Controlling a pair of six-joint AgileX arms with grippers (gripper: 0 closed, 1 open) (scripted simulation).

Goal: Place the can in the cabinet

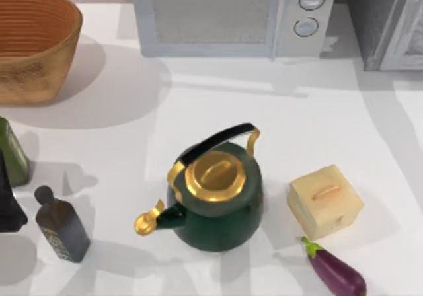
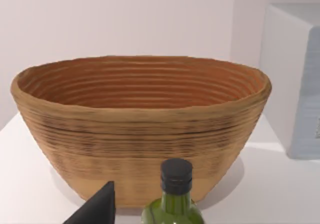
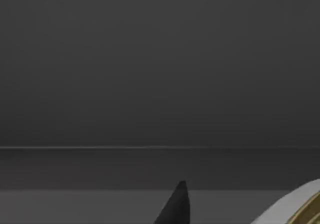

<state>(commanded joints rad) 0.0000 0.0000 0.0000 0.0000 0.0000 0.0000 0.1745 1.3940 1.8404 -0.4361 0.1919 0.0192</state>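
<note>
Nearest the front edge of the surface (image 1: 198, 104), an eggplant (image 1: 337, 273) is seen on the right and a dark bottle (image 1: 61, 224) on the left. Just behind them the green kettle (image 1: 215, 197) is parked dead centre, with a tan box (image 1: 325, 200) close beside it on the right, so the middle is pretty crowded. A wide bare strip is left open behind the kettle.

The left claw (image 2: 95, 209) is held low at the left edge, next to a green bottle (image 1: 12, 152), facing the basket (image 1: 33, 45). Whether it's apart or together can't be told, and nothing is seen held in it.

Along the back, the basket is set far left, the microwave (image 1: 225, 15) in the middle and the cabinet (image 1: 386, 22) in the right corner.

The right wrist view is dark, so the right claw (image 3: 175, 206) can't be judged either. Where the can is can't be told.
</note>
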